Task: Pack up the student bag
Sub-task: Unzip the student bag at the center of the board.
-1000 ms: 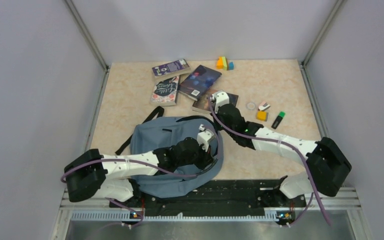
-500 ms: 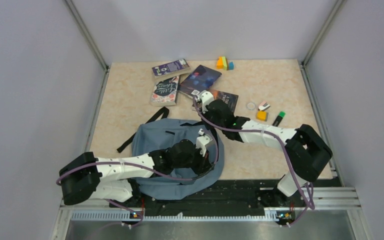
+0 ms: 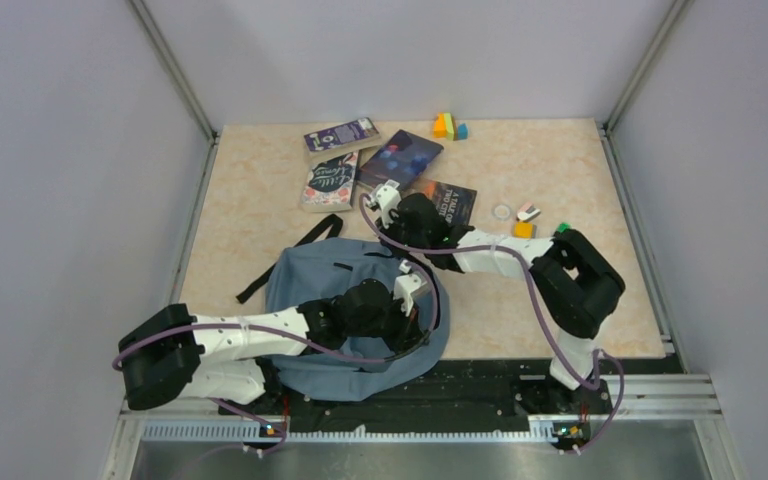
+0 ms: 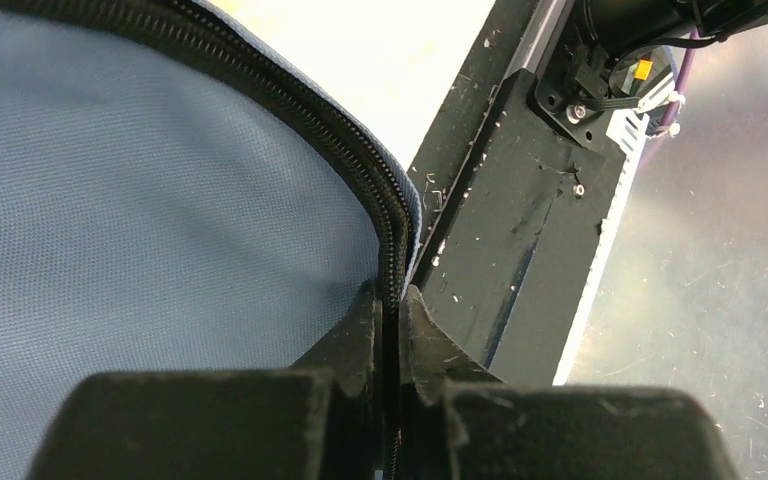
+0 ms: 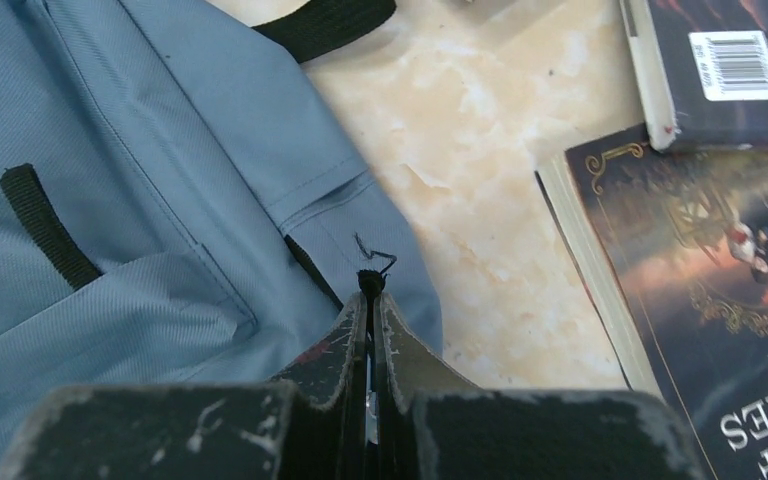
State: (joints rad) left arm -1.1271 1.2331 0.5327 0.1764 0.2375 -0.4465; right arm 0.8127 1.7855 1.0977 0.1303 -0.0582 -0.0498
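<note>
1. The bag (image 3: 305, 285) lies flat on the desk (image 3: 560, 160), in the near-left part, in front of the left arm's base.
2. Its long axis runs roughly from near to far, leaning a little to the left at the far end. The near end hangs over the black rail (image 4: 500, 230) at the desk's near edge.
3. The far end points toward the books, and two black straps (image 3: 305, 232) trail from it to the far left.
4. A short black loop (image 5: 40, 225) sits on the blue fabric near that far end.
5. The left gripper (image 4: 388, 300) is at the bag's right side. Its fingers are pressed together on the dark zipper (image 4: 290, 125), which curves along the bag's rim and runs down between them.
6. The right gripper (image 5: 368, 300) reaches across to the bag's far-right corner. Its fingers are pressed together, pinching a small dark tab (image 5: 367, 281) at the bag's edge, with a thin thread beside it.
7. Just right of that corner lies a dark book with white lettering (image 3: 452, 200), and a dark blue book (image 3: 400, 155) touches its far side.
8. A flowered book (image 3: 328, 180) and a purple book (image 3: 342, 135) lie farther left, near the far edge.
9. Coloured blocks (image 3: 449, 126) stand at the far edge, well apart from the bag.
</note>
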